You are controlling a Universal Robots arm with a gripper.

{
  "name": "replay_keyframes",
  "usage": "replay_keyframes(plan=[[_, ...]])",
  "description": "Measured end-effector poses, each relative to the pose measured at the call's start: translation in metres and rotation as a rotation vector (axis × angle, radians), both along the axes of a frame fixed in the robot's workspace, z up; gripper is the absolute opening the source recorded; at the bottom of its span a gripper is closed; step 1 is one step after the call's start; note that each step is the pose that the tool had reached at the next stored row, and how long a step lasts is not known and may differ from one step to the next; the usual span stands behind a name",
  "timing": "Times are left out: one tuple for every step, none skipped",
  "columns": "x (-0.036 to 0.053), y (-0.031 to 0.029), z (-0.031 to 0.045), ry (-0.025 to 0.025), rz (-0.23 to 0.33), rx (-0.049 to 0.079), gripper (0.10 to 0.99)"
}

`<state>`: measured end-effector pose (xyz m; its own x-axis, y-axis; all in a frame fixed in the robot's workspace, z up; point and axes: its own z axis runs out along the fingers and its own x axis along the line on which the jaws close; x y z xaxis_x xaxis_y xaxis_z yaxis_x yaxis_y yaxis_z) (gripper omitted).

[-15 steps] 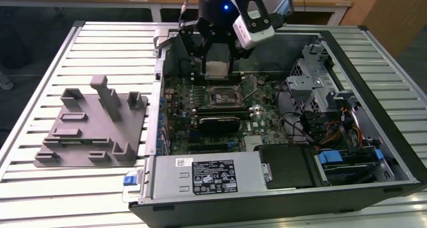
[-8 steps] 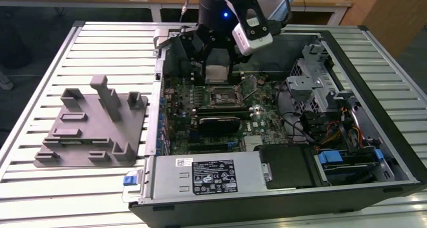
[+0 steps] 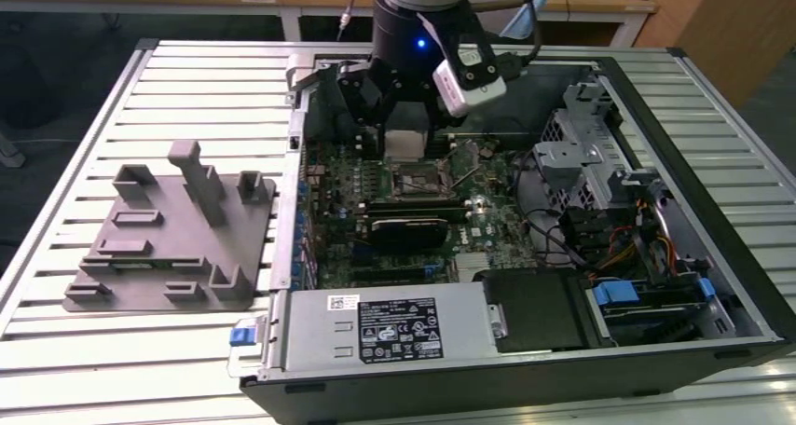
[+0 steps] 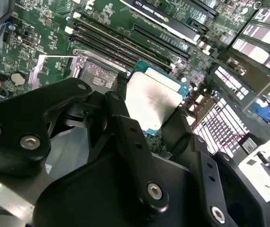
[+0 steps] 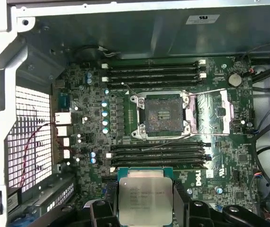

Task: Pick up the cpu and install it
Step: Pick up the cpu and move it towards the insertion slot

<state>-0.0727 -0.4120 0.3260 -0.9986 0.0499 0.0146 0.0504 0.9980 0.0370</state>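
One cpu [image 5: 145,196] held tight by the gripper [image 5: 146,201].
Dark fingers [image 5: 179,198] hide its two sides; the open socket [image 5: 162,115] sits apart, mid motherboard [image 5: 232,158].

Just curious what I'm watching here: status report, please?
Gripper shut on cpu. Cpu held above motherboard, short of socket. Socket open, empty; nothing seen in the way.

The cpu [image 5: 145,198] is seen as a flat square chip with a silver metal top and a thin green rim. It is clamped by two opposite edges in the gripper [image 5: 145,208], raised off the board near the open socket [image 5: 164,115].
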Motion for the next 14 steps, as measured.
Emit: replay_keyframes(plan=[[0.0004, 0.0000, -0.0016, 0.0000, 0.000, 0.000, 0.545], [0.0008, 0.0001, -0.0034, 0.0000, 0.000, 0.000, 0.545], [0.0013, 0.0001, -0.0052, 0.0000, 0.000, 0.000, 0.545], [0.0018, 0.0002, -0.0070, 0.0000, 0.000, 0.000, 0.545], [0.0023, 0.0003, -0.0088, 0.0000, 0.000, 0.000, 0.545], [0.0029, 0.0005, -0.0107, 0.0000, 0.000, 0.000, 0.545], [0.0035, 0.0009, -0.0125, 0.0000, 0.000, 0.000, 0.545], [0.0042, 0.0015, -0.0142, 0.0001, 0.000, 0.000, 0.545], [0.0049, 0.0024, -0.0160, 0.0001, 0.000, 0.000, 0.545], [0.0057, 0.0033, -0.0179, 0.0000, 0.000, 0.000, 0.545], [0.0065, 0.0042, -0.0197, 0.0000, 0.000, 0.000, 0.545], [0.0073, 0.0052, -0.0214, 0.0001, 0.000, 0.000, 0.545], [0.0082, 0.0061, -0.0231, 0.0001, 0.000, 0.000, 0.545], [0.0091, 0.0071, -0.0249, 0.0001, 0.000, 0.000, 0.545]])
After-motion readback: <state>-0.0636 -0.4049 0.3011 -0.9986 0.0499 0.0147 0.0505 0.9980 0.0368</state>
